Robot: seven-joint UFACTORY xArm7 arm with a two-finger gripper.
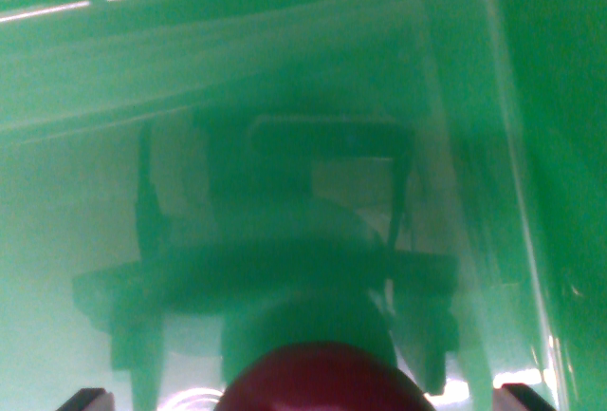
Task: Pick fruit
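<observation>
Glossy green plastic surface (285,79) (blurred reflections) above a rounded dark-red fruit (322,381).

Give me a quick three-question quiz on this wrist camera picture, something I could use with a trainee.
1. True or false: the dark red fruit sits at the bottom middle of the wrist view.
2. What colour is the glossy surface that fills most of the view? A) blue B) green C) white
3. Fill in: the fingertips of the hand show near the bottom corners, each ___ the fruit (touching / apart from).

Key: 1 true; 2 B; 3 apart from.
</observation>
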